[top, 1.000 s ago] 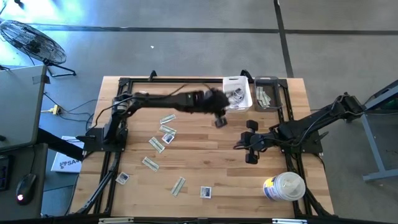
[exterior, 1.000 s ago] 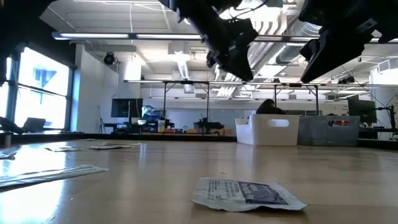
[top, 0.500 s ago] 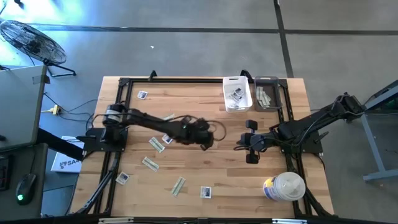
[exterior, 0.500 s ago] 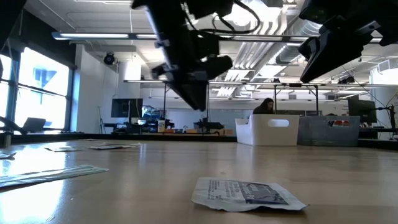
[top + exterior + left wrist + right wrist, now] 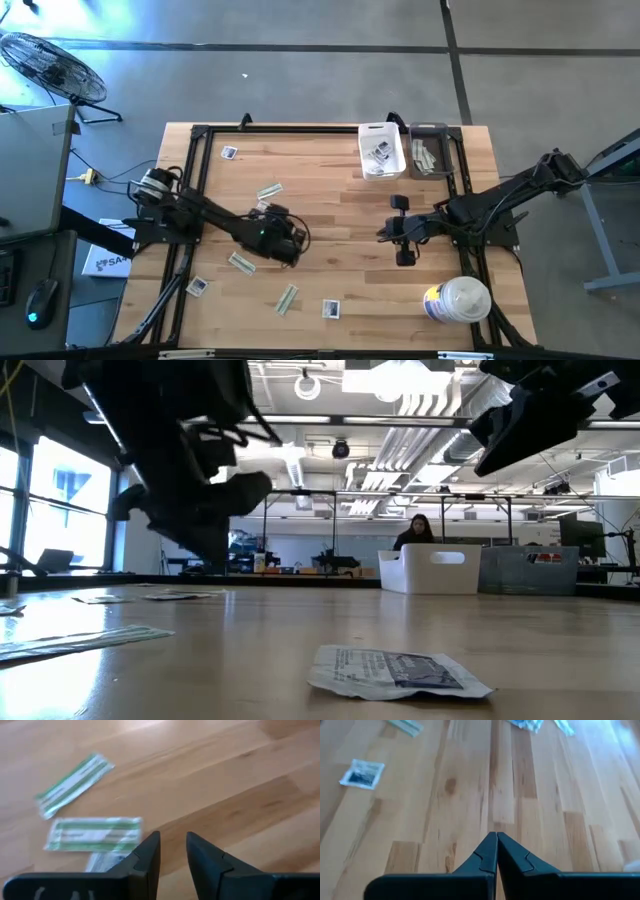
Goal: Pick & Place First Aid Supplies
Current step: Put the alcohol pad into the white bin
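On the left half of the bench point(image 5: 330, 200), the left gripper point(image 5: 283, 243) hangs low over the wood. Its fingers stand a little apart and hold nothing. First aid packets point(image 5: 241, 262) lie scattered around it, and two green strips point(image 5: 92, 834) lie just beside its fingers. More to the right, the white bin point(image 5: 381, 150) and the grey bin point(image 5: 430, 150) hold some packets. The right gripper point(image 5: 397, 231) waits near the middle, fully closed and empty.
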Motion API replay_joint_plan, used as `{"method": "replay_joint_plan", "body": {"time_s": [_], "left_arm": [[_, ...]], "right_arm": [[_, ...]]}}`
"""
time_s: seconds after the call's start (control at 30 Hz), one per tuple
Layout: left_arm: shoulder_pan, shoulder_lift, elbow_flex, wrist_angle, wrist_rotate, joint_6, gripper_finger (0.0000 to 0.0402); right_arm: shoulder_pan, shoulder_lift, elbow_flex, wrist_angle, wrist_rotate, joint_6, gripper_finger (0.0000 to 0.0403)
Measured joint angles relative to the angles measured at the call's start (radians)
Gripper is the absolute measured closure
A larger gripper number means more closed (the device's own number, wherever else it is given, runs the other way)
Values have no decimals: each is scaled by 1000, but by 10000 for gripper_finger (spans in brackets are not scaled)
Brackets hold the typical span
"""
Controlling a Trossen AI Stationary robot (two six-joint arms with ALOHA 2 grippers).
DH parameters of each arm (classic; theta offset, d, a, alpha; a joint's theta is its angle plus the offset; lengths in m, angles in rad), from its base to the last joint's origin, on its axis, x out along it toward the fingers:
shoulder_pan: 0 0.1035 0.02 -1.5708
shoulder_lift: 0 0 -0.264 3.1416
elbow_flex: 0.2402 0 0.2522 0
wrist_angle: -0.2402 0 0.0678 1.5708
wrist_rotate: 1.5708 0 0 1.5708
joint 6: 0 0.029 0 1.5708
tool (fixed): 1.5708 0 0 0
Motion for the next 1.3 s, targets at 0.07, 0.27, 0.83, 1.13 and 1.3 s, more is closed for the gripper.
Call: {"method": "replay_joint_plan", "body": {"time_s": [0.07,0.27,0.83,1.13,1.3], "left_arm": [[14,0,-24,17,19,-34,310],[34,0,-85,79,24,-58,310],[32,52,-114,127,51,-85,262],[30,92,-111,146,35,-92,299],[31,93,-110,101,59,-117,346]], "right_arm": [[0,0,0,25,-1,-18,400],[0,0,0,59,0,-40,396],[0,0,0,60,-1,-39,401],[0,0,0,58,-1,-29,399],[0,0,0,55,-1,-29,401]]}}
